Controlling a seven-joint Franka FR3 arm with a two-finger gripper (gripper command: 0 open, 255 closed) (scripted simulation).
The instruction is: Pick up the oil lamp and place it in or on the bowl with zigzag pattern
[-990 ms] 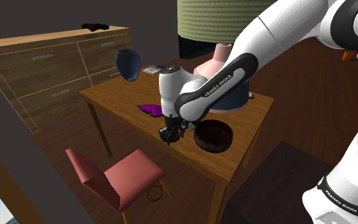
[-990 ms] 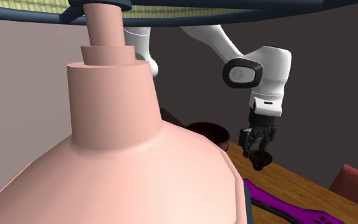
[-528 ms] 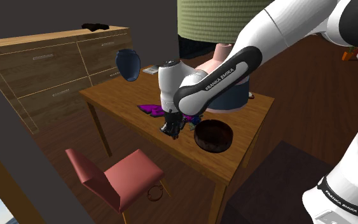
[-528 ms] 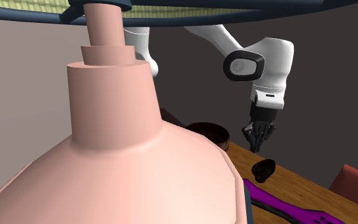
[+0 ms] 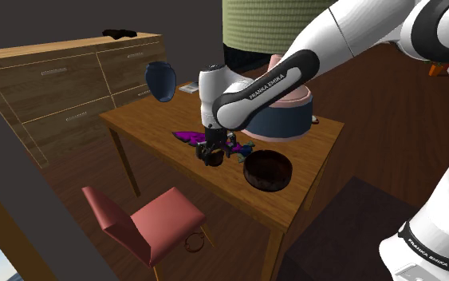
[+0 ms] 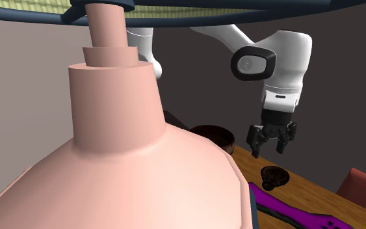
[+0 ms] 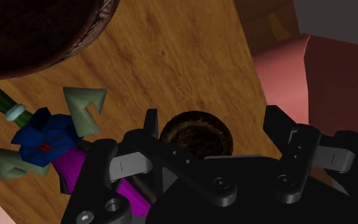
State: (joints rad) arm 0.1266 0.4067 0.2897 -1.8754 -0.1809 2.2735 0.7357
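Where arm (image 5: 264,86) reads FRANKA EMIKA, gripper (image 6: 270,149) spread

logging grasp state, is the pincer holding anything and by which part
Nothing is held: the pincer hangs open above the lamp, which sits on the table.

Oil lamp (image 5: 212,159) on table (image 5: 147,126), bowl (image 5: 268,171) near it

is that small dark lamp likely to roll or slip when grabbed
Possibly slippery: the oil lamp looks round-sided where the open fingers would clasp it. It sits low on the table, so tipping seems unlikely, though a nudge might roll it.
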